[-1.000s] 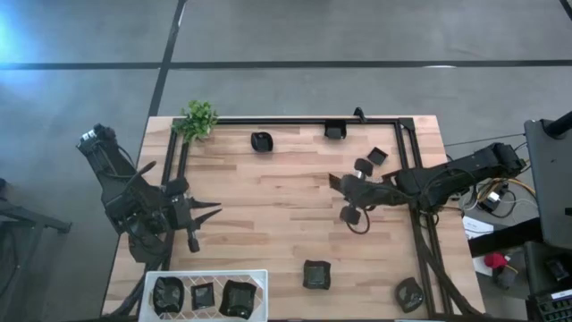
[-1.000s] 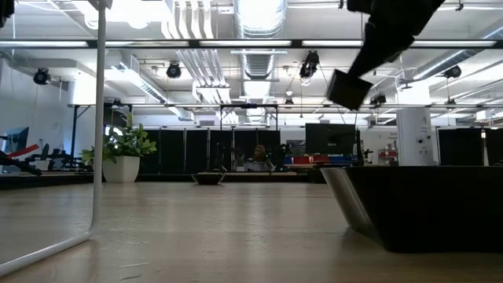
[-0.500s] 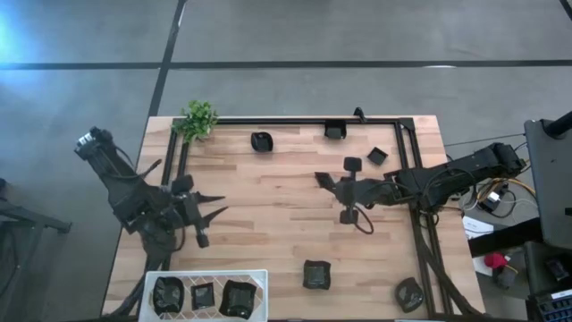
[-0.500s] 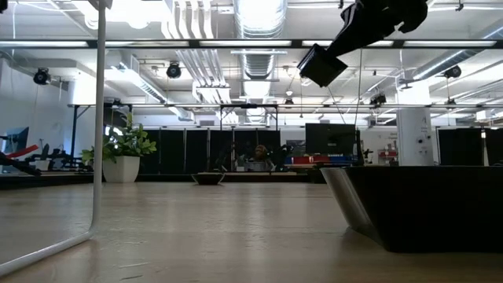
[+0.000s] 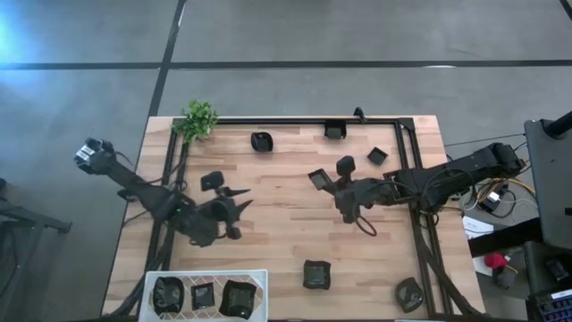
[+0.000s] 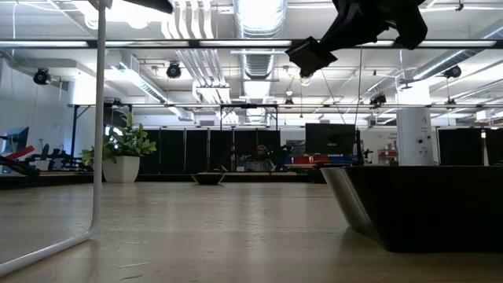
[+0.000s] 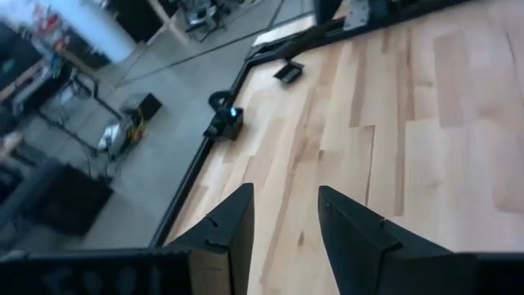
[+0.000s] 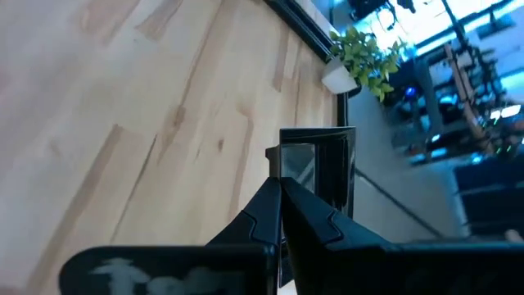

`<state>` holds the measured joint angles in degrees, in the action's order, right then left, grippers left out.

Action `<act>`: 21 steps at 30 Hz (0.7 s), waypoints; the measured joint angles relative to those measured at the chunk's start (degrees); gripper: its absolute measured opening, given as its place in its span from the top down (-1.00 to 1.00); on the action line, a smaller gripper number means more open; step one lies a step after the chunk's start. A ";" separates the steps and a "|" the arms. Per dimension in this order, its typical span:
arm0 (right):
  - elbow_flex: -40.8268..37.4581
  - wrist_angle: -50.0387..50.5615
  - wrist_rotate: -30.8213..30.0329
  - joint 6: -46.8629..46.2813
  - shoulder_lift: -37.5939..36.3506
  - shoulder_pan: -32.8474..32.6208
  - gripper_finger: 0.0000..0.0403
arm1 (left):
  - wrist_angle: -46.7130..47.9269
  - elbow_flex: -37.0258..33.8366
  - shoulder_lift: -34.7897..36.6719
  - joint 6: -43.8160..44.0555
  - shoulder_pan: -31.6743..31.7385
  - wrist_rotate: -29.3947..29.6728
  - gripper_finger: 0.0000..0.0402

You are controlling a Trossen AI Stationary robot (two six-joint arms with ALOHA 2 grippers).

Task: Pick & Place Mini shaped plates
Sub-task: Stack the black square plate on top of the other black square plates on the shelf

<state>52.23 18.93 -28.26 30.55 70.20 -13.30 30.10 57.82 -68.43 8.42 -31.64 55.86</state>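
While the right gripper (image 5: 323, 182) holds a small square plate (image 5: 316, 178) pinched by its rim above the middle of the surface (image 5: 277, 233), the left gripper (image 5: 241, 198) hangs at about 9 o'clock from it, fingers apart and empty. Such a dish looks light, stiff and glossy (likely slippery), so a grip across the thin rim seems best. Other plates lie at 12, 1 and 6 o'clock; three sit in the white tray (image 5: 206, 274) at 7 o'clock. Between gripper and tray the boards look open, though the black frame (image 5: 295, 120) borders the surface.
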 joint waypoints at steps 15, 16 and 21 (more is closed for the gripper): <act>3.37 0.10 4.54 10.34 12.61 -0.05 0.96 | -19.85 0.02 -12.47 -22.33 6.87 -10.06 0.34; 4.21 0.02 5.22 10.55 13.42 -0.07 0.96 | -20.16 0.02 -13.21 -22.81 7.14 -10.09 0.34; 8.18 0.00 6.95 12.79 17.35 -0.13 0.96 | -21.09 0.02 -16.19 -23.49 7.99 -12.50 0.34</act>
<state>60.41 18.94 -21.32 43.34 87.55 -13.43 9.01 57.84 -84.62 -15.07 -23.65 43.36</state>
